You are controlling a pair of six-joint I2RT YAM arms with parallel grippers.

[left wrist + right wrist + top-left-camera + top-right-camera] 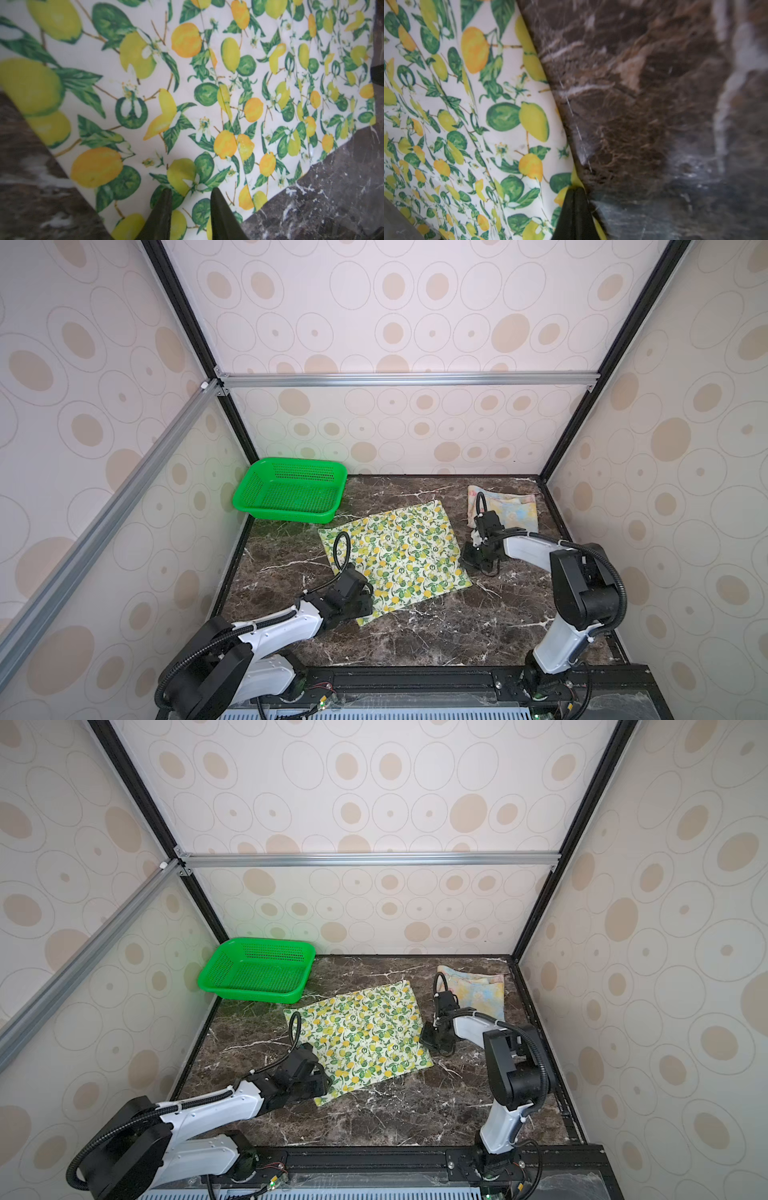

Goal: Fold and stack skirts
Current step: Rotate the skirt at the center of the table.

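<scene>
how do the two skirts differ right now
The lemon skirt is spread flat mid-table; the pastel skirt looks folded into a smaller shape at the far right corner. The lemon skirt is cream with green and yellow fruit; the pastel skirt is pale blue and yellow. Both lie on the marble table, outside the green basket.

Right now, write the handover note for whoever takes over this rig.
Left claw: open, tips over the lemon skirt near its near-left corner.
Right claw: shut, apparently pinching that skirt's right edge.
Pastel skirt: folded, at the far right of the table.
Done: pastel skirt folded.
To do: fold the lemon skirt, now spread flat mid-table, then stack the two.
</scene>
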